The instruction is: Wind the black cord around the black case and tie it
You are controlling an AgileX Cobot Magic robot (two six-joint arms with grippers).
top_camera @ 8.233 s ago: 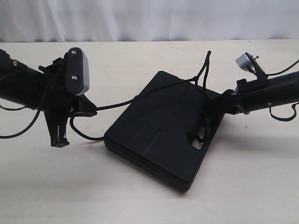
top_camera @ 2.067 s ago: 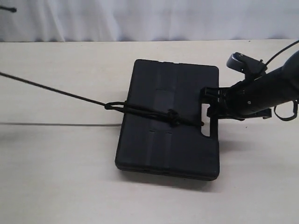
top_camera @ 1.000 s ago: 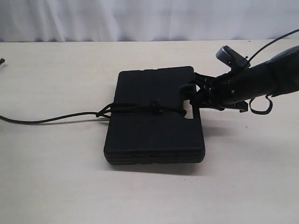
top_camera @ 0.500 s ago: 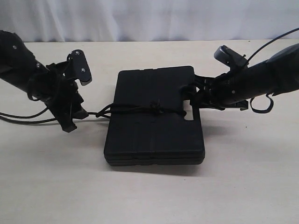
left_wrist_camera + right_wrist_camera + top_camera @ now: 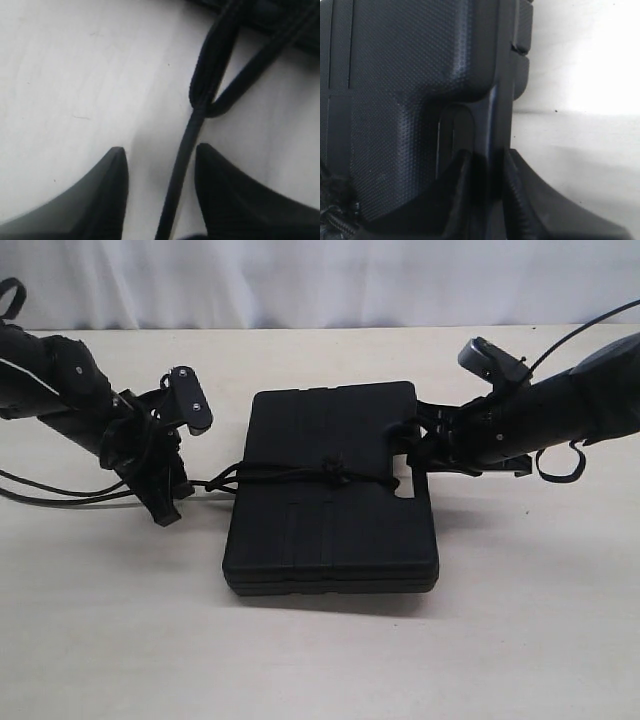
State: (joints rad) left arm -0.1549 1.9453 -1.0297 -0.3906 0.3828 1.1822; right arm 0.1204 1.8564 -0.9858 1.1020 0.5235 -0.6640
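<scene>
Setting: pale wooden table (image 5: pixel 320 660), white curtain (image 5: pixel 320 280) behind.

Item 1, black case (image 5: pixel 330 530): lies flat at the table's centre, its cut-out handle (image 5: pixel 410 490) on the 3 o'clock edge.

Item 2, black cord (image 5: pixel 285 472): wrapped once across the case's lid, with a knot (image 5: pixel 335 473) formed near the lid's middle. The strands gather at the case's 9 o'clock edge, and one tail runs on toward 9 o'clock over the table.

Item 3, right gripper (image 5: pixel 485 160): at 3 o'clock of the case, clamped on the handle's bar and pinning the case down.

Item 4, left gripper (image 5: pixel 159 147): at 9 o'clock of the case, low over the table. Its fingers stand apart on either side of the cord tail, with a gap showing, so the tail is not yet pinched.

Step in hand, as judged: take the tail and draw the knot tight.

Handling note: close squarely on the single tail, clear of the fork where the strands meet. Pull level toward 9 o'clock while the right gripper holds firm, so that the case neither slides nor lifts.
</scene>
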